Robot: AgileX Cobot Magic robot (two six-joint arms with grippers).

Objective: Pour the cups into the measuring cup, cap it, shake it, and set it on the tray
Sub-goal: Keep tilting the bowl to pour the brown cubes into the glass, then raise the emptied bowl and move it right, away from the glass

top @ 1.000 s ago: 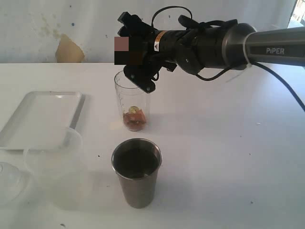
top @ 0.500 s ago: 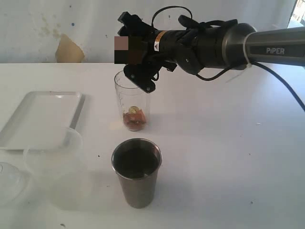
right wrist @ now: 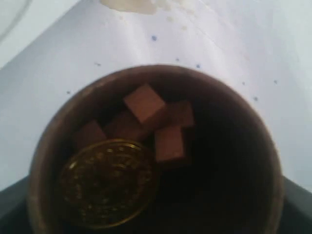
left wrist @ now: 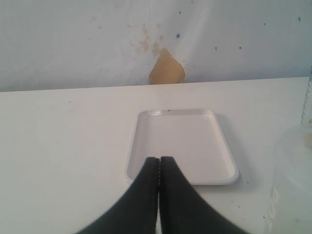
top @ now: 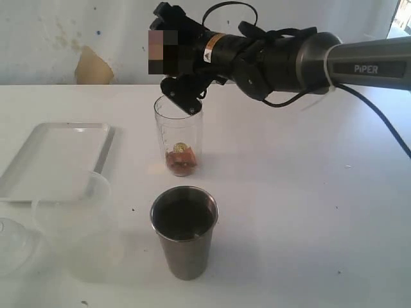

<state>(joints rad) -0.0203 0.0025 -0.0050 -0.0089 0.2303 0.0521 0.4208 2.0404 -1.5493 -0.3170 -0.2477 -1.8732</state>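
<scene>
Brown wooden cup (right wrist: 229,161) in wide pinch of right end effector (top: 172,56); left end effector (left wrist: 159,162) pressed together.

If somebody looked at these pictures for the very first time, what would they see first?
Probably the big black robot arm reaching in from the right, holding a brown wooden cup just above the clear measuring cup in the middle of the table. Inside the wooden cup sit little brown cubes and a shiny gold coin. A steel tumbler stands in front.
</scene>
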